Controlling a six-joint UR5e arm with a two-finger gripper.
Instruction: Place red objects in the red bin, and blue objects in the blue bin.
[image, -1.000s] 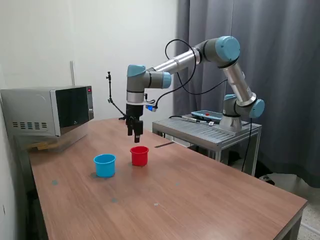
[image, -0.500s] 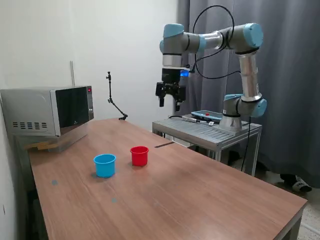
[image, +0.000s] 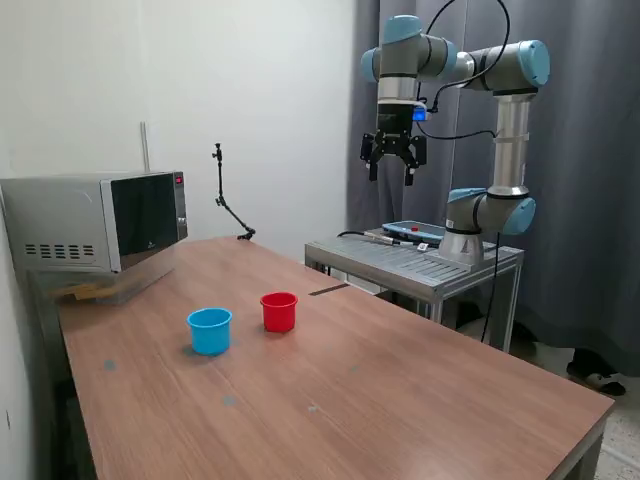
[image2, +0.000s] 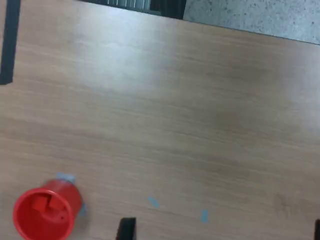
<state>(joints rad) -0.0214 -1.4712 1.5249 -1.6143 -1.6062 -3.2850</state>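
1. The tool (image: 394, 168) hangs high above the counter (image: 400, 400), its fingers apart with nothing between them.
2. The red cup (image: 279, 311) and the blue cup (image: 209, 330) stand side by side in the counter's middle stretch, nearer the end with the microwave (image: 95, 222).
3. The wrist view shows red blocks (image2: 44, 202) inside the red cup.
4. No loose cubes show on the counter; the blue cup's inside is hidden.
5. Risk: with its inside unseen, a missing blue cube could pass unnoticed, and a low sweep could topple a light cup.
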